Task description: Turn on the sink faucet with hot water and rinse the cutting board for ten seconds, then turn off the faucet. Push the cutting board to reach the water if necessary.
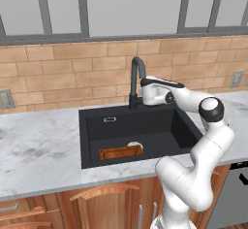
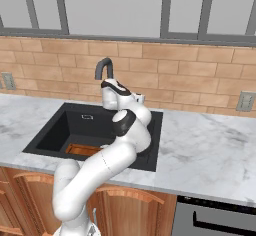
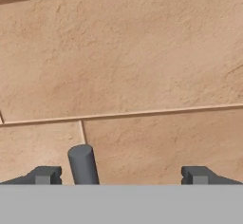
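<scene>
The black gooseneck sink faucet (image 1: 137,73) (image 2: 104,66) stands behind the black sink (image 1: 145,126) (image 2: 55,130). No water shows under its spout. The orange-brown cutting board (image 1: 121,151) (image 2: 82,150) lies flat on the basin floor at the front, beside the white drain (image 1: 134,145). My gripper (image 1: 142,93) (image 3: 121,175) is at the faucet's base on its right side, facing the brick wall. It is open, fingers wide apart. In the hand view the grey lever (image 3: 83,163) stands between them, close to the left fingertip (image 3: 45,174).
Marble counter (image 1: 38,145) (image 2: 210,145) runs on both sides of the sink. Wall outlets (image 1: 6,98) (image 2: 245,101) sit on the brick backsplash. A silver overflow slot (image 1: 110,120) marks the basin's back wall. My own arm hides part of the basin in the right base view.
</scene>
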Robot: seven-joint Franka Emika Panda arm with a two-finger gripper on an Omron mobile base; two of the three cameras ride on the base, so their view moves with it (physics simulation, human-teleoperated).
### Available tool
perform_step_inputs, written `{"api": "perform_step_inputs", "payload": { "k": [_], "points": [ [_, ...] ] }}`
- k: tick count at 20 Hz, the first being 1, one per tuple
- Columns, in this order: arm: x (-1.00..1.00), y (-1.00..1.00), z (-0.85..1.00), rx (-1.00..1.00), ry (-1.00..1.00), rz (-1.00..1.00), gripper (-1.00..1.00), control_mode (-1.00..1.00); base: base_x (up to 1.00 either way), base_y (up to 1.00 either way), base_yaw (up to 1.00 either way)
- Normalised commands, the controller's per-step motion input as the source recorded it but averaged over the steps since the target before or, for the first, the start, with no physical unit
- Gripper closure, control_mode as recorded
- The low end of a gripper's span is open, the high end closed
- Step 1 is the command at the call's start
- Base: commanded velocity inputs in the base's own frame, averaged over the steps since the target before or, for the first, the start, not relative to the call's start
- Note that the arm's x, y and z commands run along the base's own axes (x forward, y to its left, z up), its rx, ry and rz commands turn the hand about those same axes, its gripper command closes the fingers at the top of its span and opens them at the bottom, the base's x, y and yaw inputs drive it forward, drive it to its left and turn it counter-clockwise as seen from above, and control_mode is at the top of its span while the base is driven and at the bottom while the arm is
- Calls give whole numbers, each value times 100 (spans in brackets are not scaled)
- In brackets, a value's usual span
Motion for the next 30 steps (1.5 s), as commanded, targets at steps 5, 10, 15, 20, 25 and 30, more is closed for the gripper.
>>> {"api": "perform_step_inputs", "payload": {
  "k": [5,10,15,20,25,30],
  "points": [
    [4,0,0,0,0,0,-100,-100,0,0,0],
    [4,0,0,0,0,0,-100,-100,0,0,0],
    [3,0,0,0,0,0,-100,-100,0,0,0],
    [7,0,0,0,0,0,-100,-100,0,0,0],
    [1,0,0,0,0,0,-100,-100,0,0,0],
    [0,0,0,0,0,0,-100,-100,0,0,0]
  ]
}}
